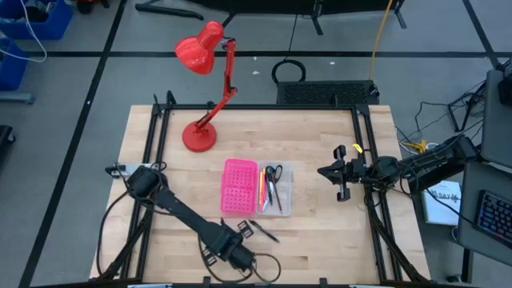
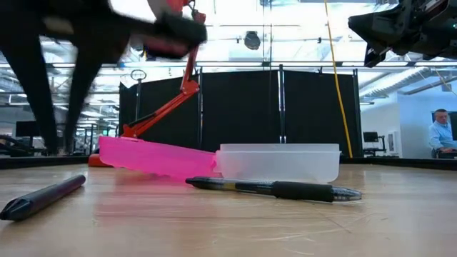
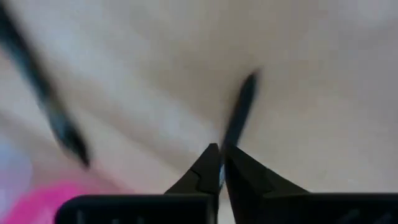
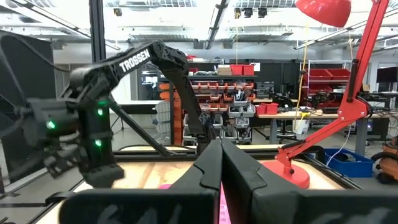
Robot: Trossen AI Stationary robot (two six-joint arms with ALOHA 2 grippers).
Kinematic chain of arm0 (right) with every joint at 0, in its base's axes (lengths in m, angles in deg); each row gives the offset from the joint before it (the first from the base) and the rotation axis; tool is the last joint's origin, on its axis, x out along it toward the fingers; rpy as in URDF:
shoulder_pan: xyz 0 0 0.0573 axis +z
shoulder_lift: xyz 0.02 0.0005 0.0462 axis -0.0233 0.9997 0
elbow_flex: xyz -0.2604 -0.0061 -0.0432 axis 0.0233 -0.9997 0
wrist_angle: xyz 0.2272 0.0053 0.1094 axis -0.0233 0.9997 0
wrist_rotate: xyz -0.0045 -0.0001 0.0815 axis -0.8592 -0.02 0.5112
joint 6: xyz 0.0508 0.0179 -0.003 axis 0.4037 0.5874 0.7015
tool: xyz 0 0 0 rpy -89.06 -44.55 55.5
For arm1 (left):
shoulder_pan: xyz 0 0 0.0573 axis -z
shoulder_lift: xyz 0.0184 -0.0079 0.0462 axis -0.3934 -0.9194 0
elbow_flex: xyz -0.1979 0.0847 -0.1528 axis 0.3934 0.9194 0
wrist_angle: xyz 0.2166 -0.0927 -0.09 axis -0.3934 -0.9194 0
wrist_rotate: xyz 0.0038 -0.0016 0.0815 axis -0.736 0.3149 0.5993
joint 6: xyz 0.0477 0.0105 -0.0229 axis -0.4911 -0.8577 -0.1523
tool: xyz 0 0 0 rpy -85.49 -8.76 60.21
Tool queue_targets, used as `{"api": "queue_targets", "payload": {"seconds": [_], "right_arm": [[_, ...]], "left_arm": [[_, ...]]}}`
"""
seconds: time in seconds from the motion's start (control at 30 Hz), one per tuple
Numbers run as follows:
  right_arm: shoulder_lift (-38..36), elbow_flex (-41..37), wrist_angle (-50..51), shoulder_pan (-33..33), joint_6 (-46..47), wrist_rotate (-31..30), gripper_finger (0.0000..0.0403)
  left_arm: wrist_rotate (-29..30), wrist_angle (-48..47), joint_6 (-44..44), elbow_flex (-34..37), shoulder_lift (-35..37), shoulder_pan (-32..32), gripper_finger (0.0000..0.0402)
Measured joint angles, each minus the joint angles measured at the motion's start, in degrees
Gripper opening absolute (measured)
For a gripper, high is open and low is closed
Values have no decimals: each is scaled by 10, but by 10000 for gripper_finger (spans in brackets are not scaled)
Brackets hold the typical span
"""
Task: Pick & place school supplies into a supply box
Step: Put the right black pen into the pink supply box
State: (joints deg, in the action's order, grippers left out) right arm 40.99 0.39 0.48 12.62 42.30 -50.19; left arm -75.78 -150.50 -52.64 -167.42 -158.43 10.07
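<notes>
The supply box lies open at mid-table: its pink half [image 1: 238,188] is joined to a clear tray [image 1: 284,208] that holds black-handled scissors [image 1: 274,173] and several pens [image 1: 264,190]. Two dark pens lie flat on the wood near the front edge, one [image 1: 246,229] [image 2: 43,196] [image 3: 239,112] right below my left gripper, the other [image 1: 265,234] [image 2: 275,189] beside it. My left gripper [image 1: 232,250] [image 3: 220,163] points down above the first pen, its fingers shut, clear of it. My right gripper [image 1: 344,172] [image 4: 221,155] waits shut, raised at the table's right.
A red desk lamp [image 1: 200,80] stands at the far left, its round base [image 1: 198,136] on the wood. Black frame rails [image 1: 156,136] run along the table's left and right sides. Bare wood lies at the near right [image 1: 336,240].
</notes>
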Motion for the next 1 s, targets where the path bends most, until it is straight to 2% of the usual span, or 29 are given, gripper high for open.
{"api": "queue_targets", "payload": {"seconds": [0.13, 0.3, 0.47, 0.57, 0.67, 0.77, 1.0], "right_arm": [[0, 0, 0, 0, 0, 0, 0], [2, 0, 0, 0, -3, 0, 0], [2, 0, 0, 0, -10, 0, 0], [2, 0, 0, 0, -12, 0, 0], [2, 0, 0, 0, -13, 0, 0], [2, 0, 0, 0, -13, 0, 0], [2, 0, -1, 0, -15, 0, 0]], "left_arm": [[19, -3, 46, 22, 2, -11, 67], [-3, 6, 78, 41, 1, -13, 134], [-2, 14, 51, 57, 1, -9, 206], [-7, 26, 26, 66, 1, -3, 230], [-22, 64, 5, 86, 4, -3, 229], [-29, 96, 4, 107, 7, -4, 207], [-61, 130, 4, 139, 8, -14, 114]]}}
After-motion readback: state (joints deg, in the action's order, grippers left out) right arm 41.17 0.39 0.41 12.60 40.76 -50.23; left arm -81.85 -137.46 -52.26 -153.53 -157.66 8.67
